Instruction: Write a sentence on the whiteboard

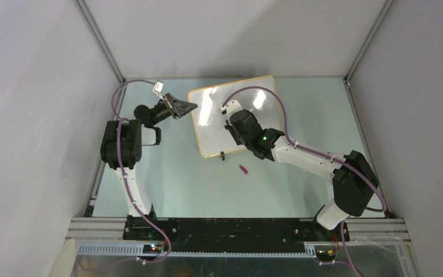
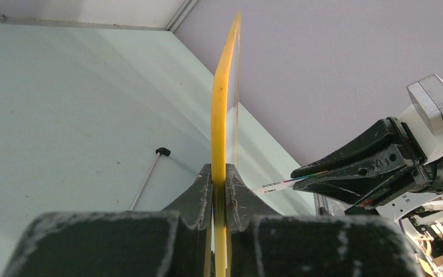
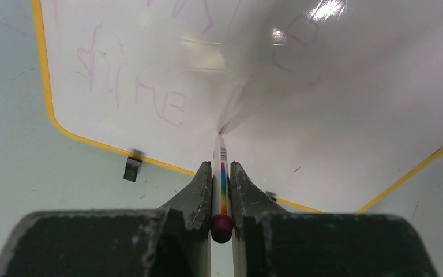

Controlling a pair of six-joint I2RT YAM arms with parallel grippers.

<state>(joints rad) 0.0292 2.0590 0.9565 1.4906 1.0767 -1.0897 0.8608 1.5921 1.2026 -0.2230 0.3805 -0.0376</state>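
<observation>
A pale green tabletop (image 1: 207,190) sits inside plain grey walls (image 1: 34,115) joined by metal corner rails (image 1: 101,40). The whiteboard (image 1: 207,135) lies at the far middle of it, turned askew, its glossy face catching glare. The left end effector (image 1: 187,107) is clamped narrow on the whiteboard's yellow left rim. The right end effector (image 1: 226,112) hangs over the whiteboard's centre, pinched on a rainbow-striped marker (image 3: 222,184) whose tip touches the white face. Left of that tip run faint pink letters (image 3: 132,86), perhaps "shine", too pale to read surely. A black clip foot (image 3: 131,168) hangs off the whiteboard's near rim. Just beyond that rim a small purple cap (image 1: 244,169) lies on the green.
</observation>
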